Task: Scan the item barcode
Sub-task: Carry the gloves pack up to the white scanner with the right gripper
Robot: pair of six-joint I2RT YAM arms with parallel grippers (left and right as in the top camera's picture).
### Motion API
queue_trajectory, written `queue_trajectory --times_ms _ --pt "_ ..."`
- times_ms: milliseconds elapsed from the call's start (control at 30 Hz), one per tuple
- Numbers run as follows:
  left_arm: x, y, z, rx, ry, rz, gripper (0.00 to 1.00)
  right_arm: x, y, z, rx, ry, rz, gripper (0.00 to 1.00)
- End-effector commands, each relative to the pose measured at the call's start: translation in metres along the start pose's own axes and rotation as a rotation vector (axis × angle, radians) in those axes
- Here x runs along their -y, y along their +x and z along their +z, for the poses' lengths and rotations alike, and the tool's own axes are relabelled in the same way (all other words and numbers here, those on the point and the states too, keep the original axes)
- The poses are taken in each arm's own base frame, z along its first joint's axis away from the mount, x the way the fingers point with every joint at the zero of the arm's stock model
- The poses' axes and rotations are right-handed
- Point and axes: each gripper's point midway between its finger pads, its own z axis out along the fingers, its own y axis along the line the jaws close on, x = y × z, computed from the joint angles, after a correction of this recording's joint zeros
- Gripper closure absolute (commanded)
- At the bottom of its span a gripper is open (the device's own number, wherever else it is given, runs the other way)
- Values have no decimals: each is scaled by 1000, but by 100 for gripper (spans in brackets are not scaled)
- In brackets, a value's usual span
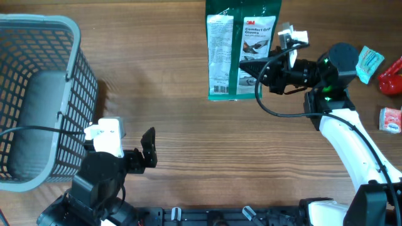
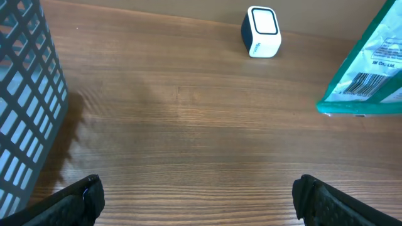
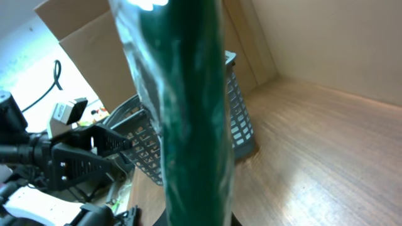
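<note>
Item: 3M glove pack (image 1: 223, 50), held above table, pinched edgewise in right gripper (image 1: 252, 68). Left gripper (image 2: 198, 204): fingers spread, empty. Handling: present barcode (image 2: 369, 81) squarely to white scanner (image 2: 262, 31); hold steady.

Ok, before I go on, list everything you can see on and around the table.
glove packet: one, green and white, far centre of the table, barcode at its near end
scanner: one, white with a dark side, far side of the table, seen only from the left wrist
basket: one, grey, left side
teal packet: one, teal, right edge
red item: one, red, right edge, cut off by the frame
small box: one, red and white, right edge
table: one, brown wood
left gripper: one, black, open and empty, near the basket
right gripper: one, black, shut on the glove packet
</note>
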Motion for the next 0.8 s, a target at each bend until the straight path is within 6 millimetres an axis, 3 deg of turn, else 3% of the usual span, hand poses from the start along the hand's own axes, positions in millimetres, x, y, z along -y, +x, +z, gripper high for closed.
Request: queue_trajectory --times_ms 0,233,433,500,567,667,767 --pt "-1 -7 -4 23 -7 6 0 -5 -9 1 15 5 -62 95" --pt "-1 -7 -4 24 -7 6 0 -9 -7 -4 -5 -22 139 96" --pt "-1 -7 -4 23 -7 6 0 -10 -5 -24 -42 -37 626 95" --pt "-1 -7 -4 23 -7 6 0 -19 -7 -29 -68 -70 529 95" --pt "-1 -7 -4 23 -7 6 0 -48 -14 -32 -117 -142 161 95" --pt "-1 -7 -4 23 -7 6 0 -85 -23 -37 -130 -158 -194 95" --pt "-1 -7 -4 23 -7 6 0 -94 -26 -38 -110 -171 -440 95"
